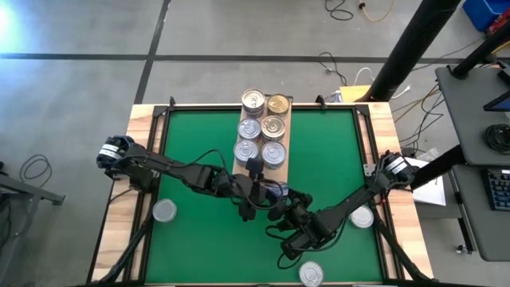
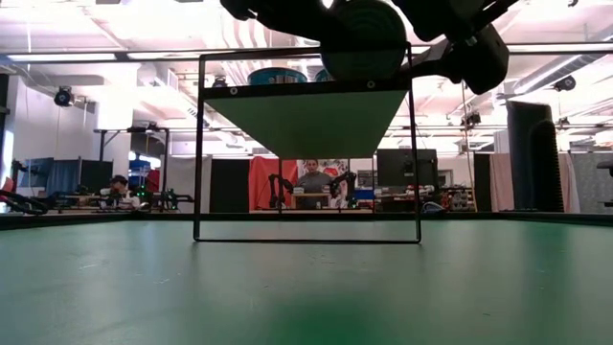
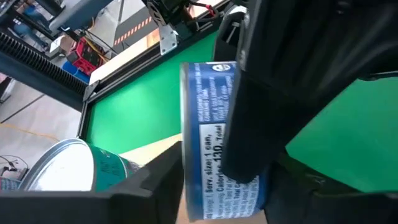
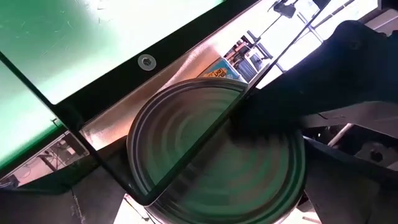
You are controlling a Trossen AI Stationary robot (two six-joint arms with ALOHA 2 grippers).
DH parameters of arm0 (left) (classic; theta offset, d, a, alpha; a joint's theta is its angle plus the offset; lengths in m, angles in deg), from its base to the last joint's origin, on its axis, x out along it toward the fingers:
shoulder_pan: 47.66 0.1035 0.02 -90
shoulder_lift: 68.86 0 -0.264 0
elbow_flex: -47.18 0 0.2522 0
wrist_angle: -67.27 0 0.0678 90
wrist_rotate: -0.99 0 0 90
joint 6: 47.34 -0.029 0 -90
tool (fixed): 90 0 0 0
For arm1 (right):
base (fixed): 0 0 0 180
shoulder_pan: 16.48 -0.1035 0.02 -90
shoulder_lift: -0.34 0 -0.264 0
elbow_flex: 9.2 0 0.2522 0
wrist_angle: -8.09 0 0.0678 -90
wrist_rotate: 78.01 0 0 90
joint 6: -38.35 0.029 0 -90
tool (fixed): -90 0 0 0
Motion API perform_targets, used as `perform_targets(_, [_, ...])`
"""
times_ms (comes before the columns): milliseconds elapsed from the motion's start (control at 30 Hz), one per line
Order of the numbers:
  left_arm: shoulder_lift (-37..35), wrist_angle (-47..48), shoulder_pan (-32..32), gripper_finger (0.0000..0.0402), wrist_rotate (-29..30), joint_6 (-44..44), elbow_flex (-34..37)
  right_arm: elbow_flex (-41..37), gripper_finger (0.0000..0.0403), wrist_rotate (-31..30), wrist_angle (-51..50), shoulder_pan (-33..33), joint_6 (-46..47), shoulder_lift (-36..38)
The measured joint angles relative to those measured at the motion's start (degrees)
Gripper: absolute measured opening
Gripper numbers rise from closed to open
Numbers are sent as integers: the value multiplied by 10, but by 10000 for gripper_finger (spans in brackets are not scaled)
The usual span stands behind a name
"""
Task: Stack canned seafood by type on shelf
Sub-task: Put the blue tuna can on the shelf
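With a blue can (image 3: 217, 137) pinched in the left gripper (image 1: 267, 190) mid-frame and the right gripper (image 1: 296, 214) wide, next comes setting it on the shelf (image 1: 288, 119).

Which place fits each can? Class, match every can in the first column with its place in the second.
Cans:
1. gold-topped can
2. blue-labelled can
3. silver-topped can on the left arm's side

Places:
A. lying on the green mat
B. at the far end of the shelf
C. between the fingers of the left gripper

Pairs: 1-B, 2-C, 3-A
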Motion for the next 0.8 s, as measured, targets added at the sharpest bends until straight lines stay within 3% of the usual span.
perform_targets(167, [0, 4, 0, 123, -3, 0, 0, 0, 400, 0, -2, 0, 0, 0])
perform_targets(533, [0, 11, 0, 144, 2, -11, -1, 0, 400, -1, -5, -12, 20, 4])
perform_targets(800, [0, 12, -1, 131, 12, -10, -1, 1, 400, 25, -8, -17, 45, 5])
